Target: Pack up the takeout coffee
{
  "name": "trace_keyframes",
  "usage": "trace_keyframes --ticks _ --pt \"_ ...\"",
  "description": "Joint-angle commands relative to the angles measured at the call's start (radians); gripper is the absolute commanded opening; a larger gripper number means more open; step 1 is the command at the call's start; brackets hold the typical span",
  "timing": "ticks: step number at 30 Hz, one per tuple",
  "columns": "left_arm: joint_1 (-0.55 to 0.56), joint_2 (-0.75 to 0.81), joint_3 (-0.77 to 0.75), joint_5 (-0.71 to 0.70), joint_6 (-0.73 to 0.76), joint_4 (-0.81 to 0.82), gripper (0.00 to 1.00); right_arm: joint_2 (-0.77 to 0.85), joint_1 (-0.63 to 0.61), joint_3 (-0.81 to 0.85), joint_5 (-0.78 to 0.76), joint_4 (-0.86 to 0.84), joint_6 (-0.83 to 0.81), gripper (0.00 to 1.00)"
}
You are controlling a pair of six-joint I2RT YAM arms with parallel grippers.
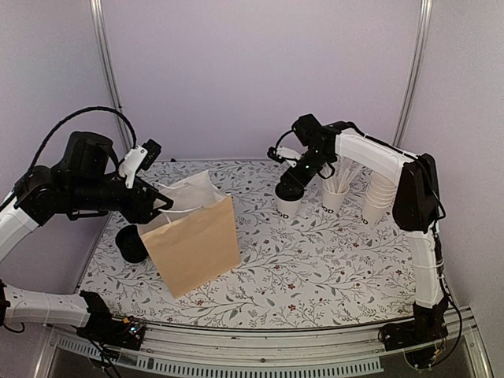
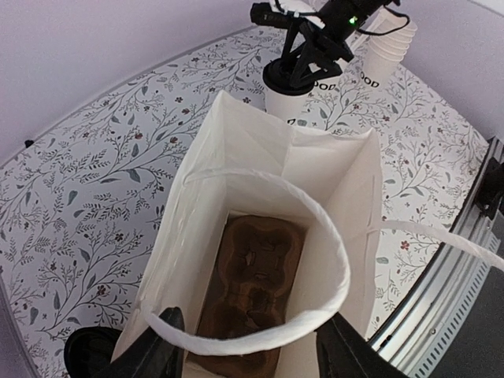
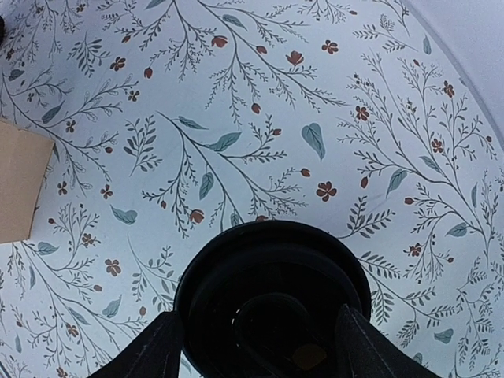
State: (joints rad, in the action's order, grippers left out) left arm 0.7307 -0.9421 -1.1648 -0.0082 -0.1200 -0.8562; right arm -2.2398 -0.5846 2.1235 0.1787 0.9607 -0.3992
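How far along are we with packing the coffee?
Done: the paper bag stands open, a cardboard carrier inside, its slots empty. In hand: the right gripper straddles a lidded cup; grip unclear. The left gripper sits at the bag's mouth. Left: no cup is bagged yet.

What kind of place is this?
Probably a robot practice booth dressed as a coffee counter: two robot arms over a flowered table with a lidded cup, a paper bag and stacked cups.

Left arm [image 1: 71,189] bent, left fingers [image 2: 168,337] spread, right arm [image 1: 378,156] arched, right fingers [image 3: 156,352] apart
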Motion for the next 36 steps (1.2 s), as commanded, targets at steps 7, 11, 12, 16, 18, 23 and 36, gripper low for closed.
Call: trace_keyframes --ticks 7,11,12,16,18,23,36 --pt "-0.010 -0.015 -0.001 0.021 0.013 0.029 0.59 0.014 -0.039 0.001 0.022 0.026 -0.006 0.58" --pt "-0.010 -0.018 0.002 0.022 0.014 0.032 0.59 0.032 -0.059 -0.005 0.010 0.026 -0.012 0.51" --pt "-0.009 -0.020 0.003 0.022 0.015 0.032 0.59 0.035 -0.064 -0.007 0.010 0.026 -0.013 0.51" --pt "-0.010 -0.020 0.008 0.021 0.017 0.032 0.58 0.056 -0.076 -0.023 0.007 0.026 -0.018 0.51" --pt "-0.010 -0.020 0.008 0.021 0.018 0.032 0.58 0.062 -0.078 -0.025 -0.005 0.022 -0.019 0.57" --pt "-0.011 -0.024 0.008 0.022 0.021 0.035 0.59 0.063 -0.079 -0.021 -0.064 -0.002 -0.012 0.74" --pt "-0.010 0.000 0.016 0.034 0.015 0.031 0.58 0.034 -0.077 -0.017 -0.085 -0.008 -0.001 0.79"
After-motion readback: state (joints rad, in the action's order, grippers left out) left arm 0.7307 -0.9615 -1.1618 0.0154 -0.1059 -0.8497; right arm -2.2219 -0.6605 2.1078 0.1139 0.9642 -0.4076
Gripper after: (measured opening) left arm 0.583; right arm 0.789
